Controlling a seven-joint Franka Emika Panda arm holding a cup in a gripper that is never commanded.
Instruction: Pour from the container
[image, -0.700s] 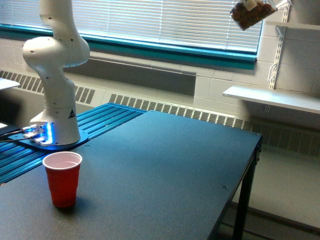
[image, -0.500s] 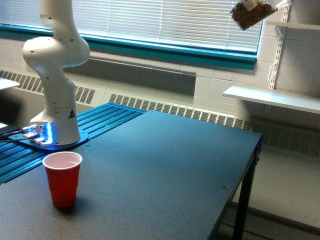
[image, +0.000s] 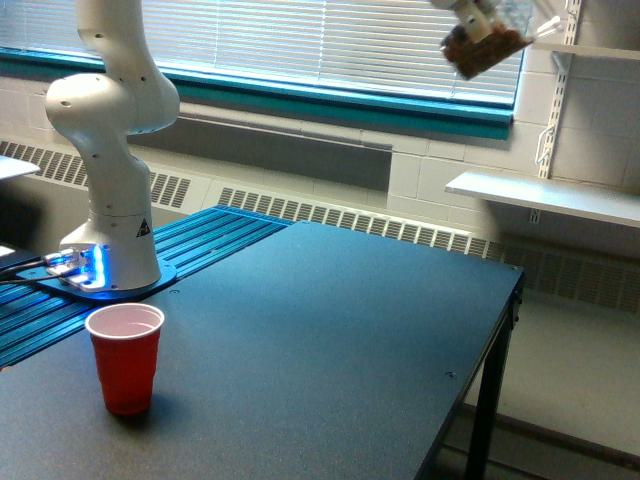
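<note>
1. Container (image: 484, 42) first, though it is the smallest thing I see: a clear jar with brown pieces inside, tilted, high in the air at the far right, in front of the window blinds (image: 300, 40).
2. I see the black table (image: 330, 340) filling the near scene.
3. I see the white arm (image: 105, 150) standing on its base at the far left.
4. I see a red cup (image: 125, 358) upright at the table's near left, well apart from the jar.
5. I see the jar held in the gripper; it is cut off at the top.
</note>
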